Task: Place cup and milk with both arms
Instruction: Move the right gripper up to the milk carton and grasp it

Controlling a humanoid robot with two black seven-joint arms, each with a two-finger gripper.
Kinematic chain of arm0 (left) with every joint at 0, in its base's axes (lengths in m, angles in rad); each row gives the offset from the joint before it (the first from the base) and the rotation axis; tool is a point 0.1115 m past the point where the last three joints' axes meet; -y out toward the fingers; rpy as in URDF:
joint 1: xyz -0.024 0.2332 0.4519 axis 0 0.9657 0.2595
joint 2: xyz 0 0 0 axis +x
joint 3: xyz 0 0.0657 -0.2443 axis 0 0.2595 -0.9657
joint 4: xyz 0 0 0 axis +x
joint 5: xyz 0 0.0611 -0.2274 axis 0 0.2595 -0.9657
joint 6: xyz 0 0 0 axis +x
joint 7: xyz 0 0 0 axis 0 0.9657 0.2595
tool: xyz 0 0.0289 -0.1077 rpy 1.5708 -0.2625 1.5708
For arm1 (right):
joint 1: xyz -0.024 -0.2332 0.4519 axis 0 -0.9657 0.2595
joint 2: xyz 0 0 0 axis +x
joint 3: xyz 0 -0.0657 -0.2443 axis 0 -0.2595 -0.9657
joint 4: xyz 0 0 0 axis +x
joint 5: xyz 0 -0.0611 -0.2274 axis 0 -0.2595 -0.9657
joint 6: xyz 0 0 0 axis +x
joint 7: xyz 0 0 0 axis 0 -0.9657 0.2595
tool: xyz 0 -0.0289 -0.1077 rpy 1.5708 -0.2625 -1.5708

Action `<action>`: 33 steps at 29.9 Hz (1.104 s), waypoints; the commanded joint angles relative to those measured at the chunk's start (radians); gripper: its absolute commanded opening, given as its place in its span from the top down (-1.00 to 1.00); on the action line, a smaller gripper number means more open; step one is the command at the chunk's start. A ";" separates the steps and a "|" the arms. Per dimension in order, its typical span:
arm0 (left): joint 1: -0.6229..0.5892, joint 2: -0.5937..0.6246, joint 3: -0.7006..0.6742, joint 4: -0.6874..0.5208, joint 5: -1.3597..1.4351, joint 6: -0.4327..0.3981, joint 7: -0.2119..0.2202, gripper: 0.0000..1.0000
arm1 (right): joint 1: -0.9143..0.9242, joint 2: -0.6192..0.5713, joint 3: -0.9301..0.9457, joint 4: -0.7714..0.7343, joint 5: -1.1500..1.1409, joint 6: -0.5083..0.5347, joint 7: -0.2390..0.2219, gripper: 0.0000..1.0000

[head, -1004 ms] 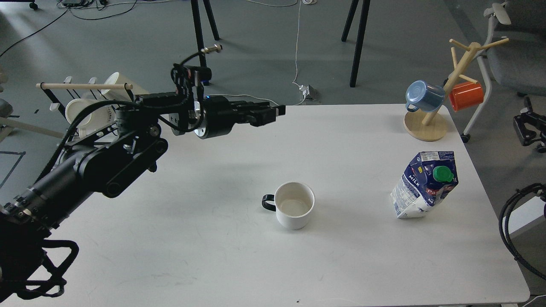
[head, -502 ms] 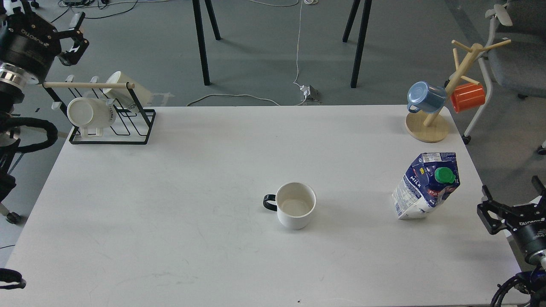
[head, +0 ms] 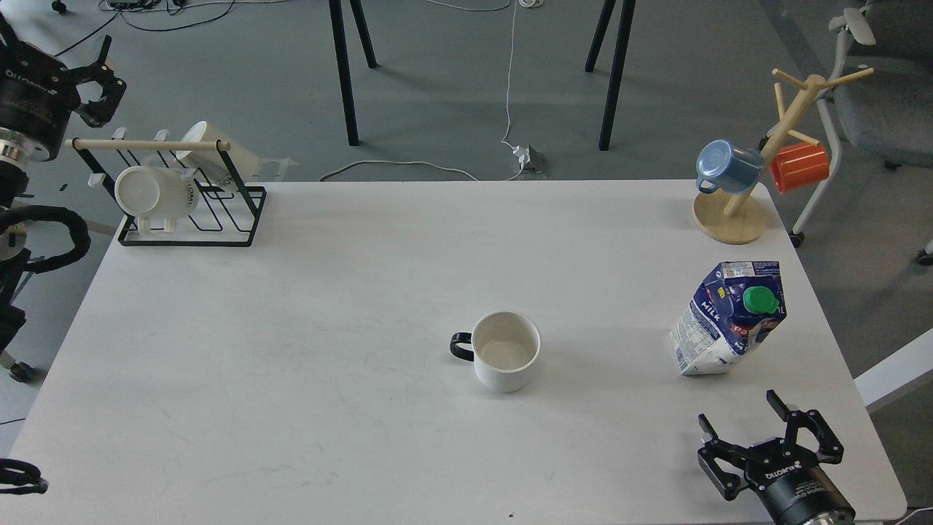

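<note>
The cup, a squat white mug with a black handle pointing left, stands upright near the middle of the white table. The milk, a dented blue-and-white carton with a green cap, stands upright at the right side of the table. My right gripper is open and empty over the table's front right corner, in front of the milk and apart from it. My left gripper is open and empty, off the table at the far left, behind the mug rack.
A black wire rack holding white mugs stands at the back left corner. A wooden mug tree with a blue mug and an orange mug stands at the back right. A chair is beyond the right edge.
My left arm, stretched over the table a second ago, has pulled back to the far left. My right gripper has moved left and nearer, from beside the table to over its front right corner.
</note>
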 commanded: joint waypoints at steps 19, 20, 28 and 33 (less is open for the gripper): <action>0.007 0.010 0.002 0.002 0.003 0.000 0.000 -0.99 | 0.126 0.029 0.099 -0.003 -0.001 0.000 0.002 -0.98; 0.007 0.010 0.002 0.002 0.003 0.000 0.000 -0.99 | 0.130 0.029 0.098 -0.003 -0.001 0.000 0.002 -0.96; 0.007 0.008 0.003 0.015 0.009 0.015 -0.011 -0.99 | 0.179 0.032 0.099 -0.006 -0.001 0.000 0.002 -0.56; 0.007 0.008 0.003 0.021 0.011 0.019 -0.011 -0.99 | 0.178 0.038 0.099 -0.003 -0.001 0.000 0.002 0.09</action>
